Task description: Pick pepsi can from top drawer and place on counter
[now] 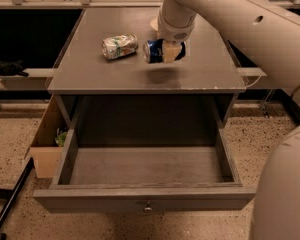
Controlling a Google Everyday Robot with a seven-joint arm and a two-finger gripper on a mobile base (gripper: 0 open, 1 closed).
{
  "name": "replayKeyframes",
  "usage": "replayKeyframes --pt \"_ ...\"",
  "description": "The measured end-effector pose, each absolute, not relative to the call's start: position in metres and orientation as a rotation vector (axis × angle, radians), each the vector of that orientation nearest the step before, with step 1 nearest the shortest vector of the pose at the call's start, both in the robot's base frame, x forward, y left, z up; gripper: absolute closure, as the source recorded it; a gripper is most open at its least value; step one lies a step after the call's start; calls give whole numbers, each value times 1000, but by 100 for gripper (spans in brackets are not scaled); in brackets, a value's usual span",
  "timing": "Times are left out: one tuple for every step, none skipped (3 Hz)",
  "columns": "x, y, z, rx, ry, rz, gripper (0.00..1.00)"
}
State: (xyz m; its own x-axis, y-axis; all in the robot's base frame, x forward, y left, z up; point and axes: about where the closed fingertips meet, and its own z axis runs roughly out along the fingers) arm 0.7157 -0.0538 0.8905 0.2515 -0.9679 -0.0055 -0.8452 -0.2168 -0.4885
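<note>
My gripper (166, 50) is over the middle of the counter (90, 69), shut on the dark-blue pepsi can (154, 51). The can lies on its side between the fingers, its silver end pointing left, a little above the counter with its shadow below it. The top drawer (145, 199) is pulled fully open below the counter, with nothing in it; its small round knob shows on the front panel.
A silver-and-green can (119, 46) lies on its side on the counter just left of the pepsi can. A tan cardboard box (46, 151) stands on the floor left of the cabinet. My white arm fills the upper right and right side.
</note>
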Motion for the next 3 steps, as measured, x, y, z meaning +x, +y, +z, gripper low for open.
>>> replayKeyframes --pt "715 -83 914 -2168 1696 -417 100" --pt "715 -83 913 -2168 1696 -416 100" --pt "724 -59 871 -2214 1692 -370 100"
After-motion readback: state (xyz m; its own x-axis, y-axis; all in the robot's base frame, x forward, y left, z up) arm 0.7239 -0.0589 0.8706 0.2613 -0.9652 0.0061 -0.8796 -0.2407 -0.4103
